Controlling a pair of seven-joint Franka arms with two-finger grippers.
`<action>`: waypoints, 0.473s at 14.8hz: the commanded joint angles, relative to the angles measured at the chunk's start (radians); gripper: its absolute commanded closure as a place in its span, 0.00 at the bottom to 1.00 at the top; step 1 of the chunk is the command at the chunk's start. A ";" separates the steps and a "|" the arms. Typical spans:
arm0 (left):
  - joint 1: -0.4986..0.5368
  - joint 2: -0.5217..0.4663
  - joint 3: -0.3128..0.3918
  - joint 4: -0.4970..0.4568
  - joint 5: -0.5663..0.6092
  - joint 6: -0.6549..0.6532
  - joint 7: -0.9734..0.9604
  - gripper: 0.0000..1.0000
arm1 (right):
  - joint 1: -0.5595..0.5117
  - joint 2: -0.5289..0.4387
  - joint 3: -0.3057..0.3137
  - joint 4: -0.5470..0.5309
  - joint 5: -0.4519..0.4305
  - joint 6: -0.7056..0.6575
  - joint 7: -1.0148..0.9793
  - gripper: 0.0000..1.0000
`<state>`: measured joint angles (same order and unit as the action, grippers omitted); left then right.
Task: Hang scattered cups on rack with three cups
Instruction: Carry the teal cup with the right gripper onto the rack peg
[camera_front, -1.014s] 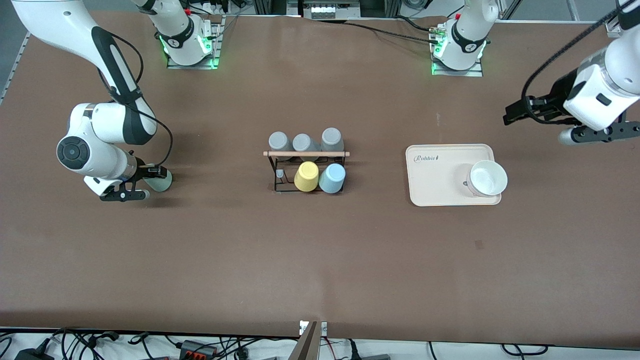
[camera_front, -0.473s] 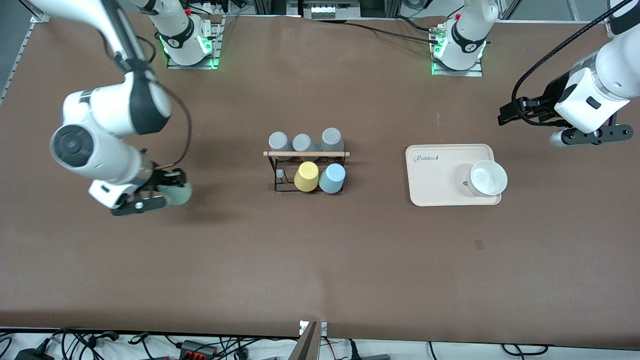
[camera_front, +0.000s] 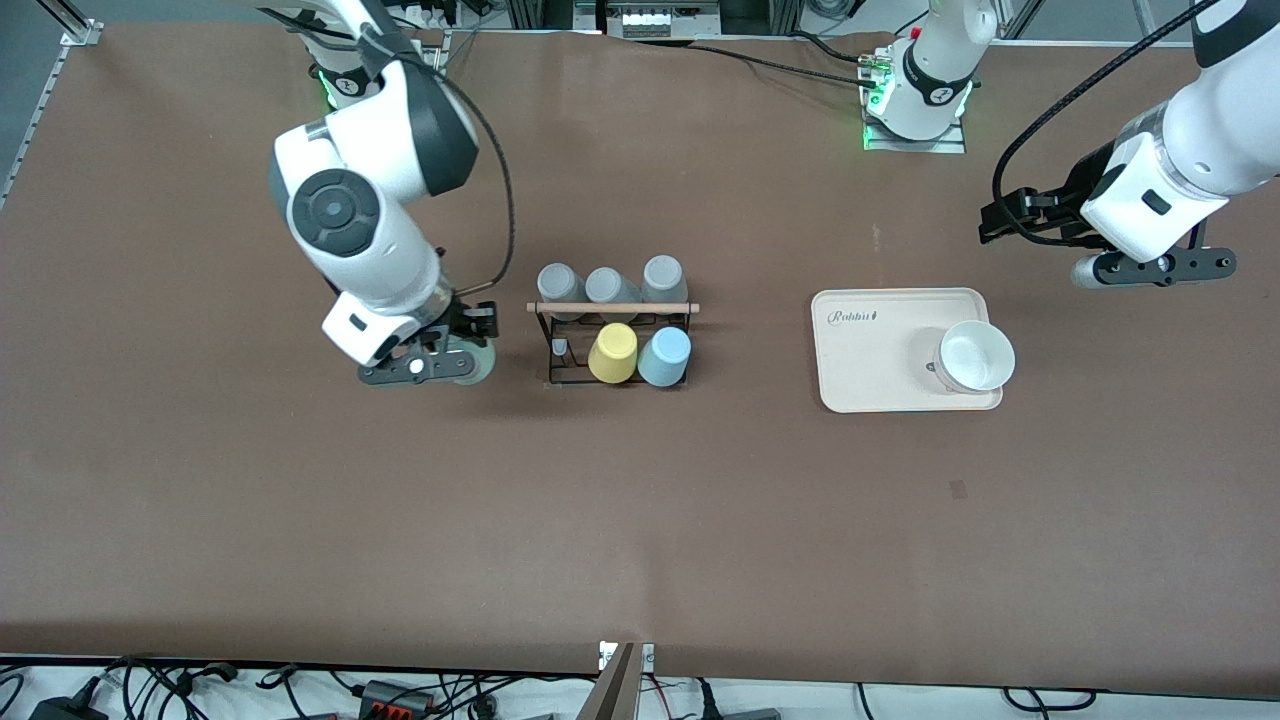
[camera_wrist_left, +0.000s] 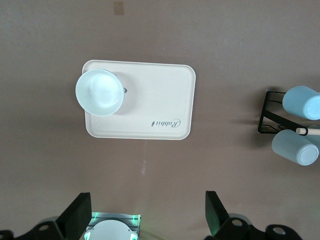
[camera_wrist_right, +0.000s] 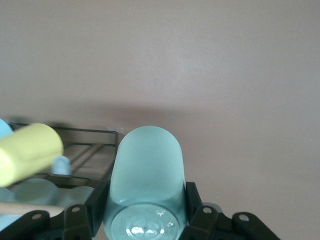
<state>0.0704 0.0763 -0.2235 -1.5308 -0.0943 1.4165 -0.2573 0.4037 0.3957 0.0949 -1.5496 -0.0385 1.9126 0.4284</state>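
Right gripper (camera_front: 462, 352), clamped on the pale mint green plastic tumbler (camera_front: 476, 366), is over the brown table (camera_front: 640, 520) just beside the rack's end toward the right arm; in the right wrist view the black fingers (camera_wrist_right: 194, 200) press both sides of the mint tumbler (camera_wrist_right: 146, 180), which is held roughly upside down. Small black wire-frame rack (camera_front: 612, 345) with a light wooden rod (camera_front: 612, 308) across its top stands at mid-table. On its row nearer the front camera sit a yellow plastic tumbler (camera_front: 613, 352) and the light blue plastic tumbler (camera_front: 664, 356), with one bare peg toward the right arm's end. Three grey tumblers (camera_front: 608, 284) fill the row farther from the camera. Cream rectangular tray (camera_front: 870, 350) lies toward the left arm's end and carries a white bowl (camera_front: 974, 356). Left gripper (camera_front: 1150, 268) waits with fingers (camera_wrist_left: 75, 221) spread apart and empty, apparently over bare table near the tray.
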 joint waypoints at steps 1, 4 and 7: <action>0.012 0.002 -0.011 0.004 0.019 -0.007 0.012 0.00 | 0.061 0.064 -0.006 0.091 0.020 -0.018 0.108 0.79; 0.014 0.002 -0.013 0.004 0.021 -0.008 0.013 0.00 | 0.104 0.104 -0.006 0.124 0.022 -0.010 0.190 0.80; 0.014 0.002 -0.013 0.004 0.022 -0.008 0.015 0.00 | 0.147 0.130 -0.006 0.149 0.020 -0.015 0.234 0.80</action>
<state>0.0764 0.0764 -0.2254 -1.5310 -0.0943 1.4164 -0.2570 0.5237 0.4939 0.0954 -1.4529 -0.0292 1.9145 0.6283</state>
